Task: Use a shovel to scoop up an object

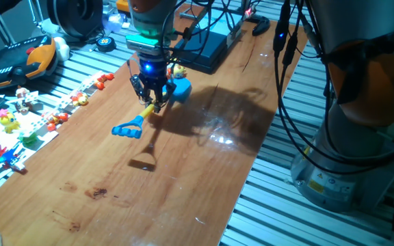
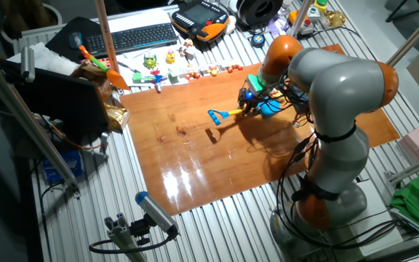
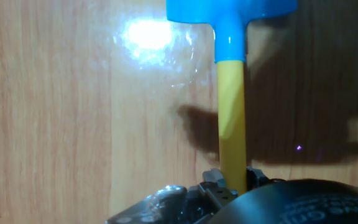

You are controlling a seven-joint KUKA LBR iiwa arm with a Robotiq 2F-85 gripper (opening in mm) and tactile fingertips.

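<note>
Gripper (image 1: 153, 100) pinches the shovel (image 1: 144, 113) by its yellow shaft, lifted; the object (image 1: 178, 70) seemingly unscooped beside the blade

Robotics lab: wooden worktop (image 2: 195, 164) on a slatted aluminium bench (image 2: 86, 211), big grey-and-orange robot arm (image 2: 337, 94) trailing black cables (image 1: 286, 102), keyboard (image 2: 138, 36) and handheld controller (image 2: 201, 16) at the bench edge, small toys (image 1: 19, 116) lined up beside the worktop.
</note>
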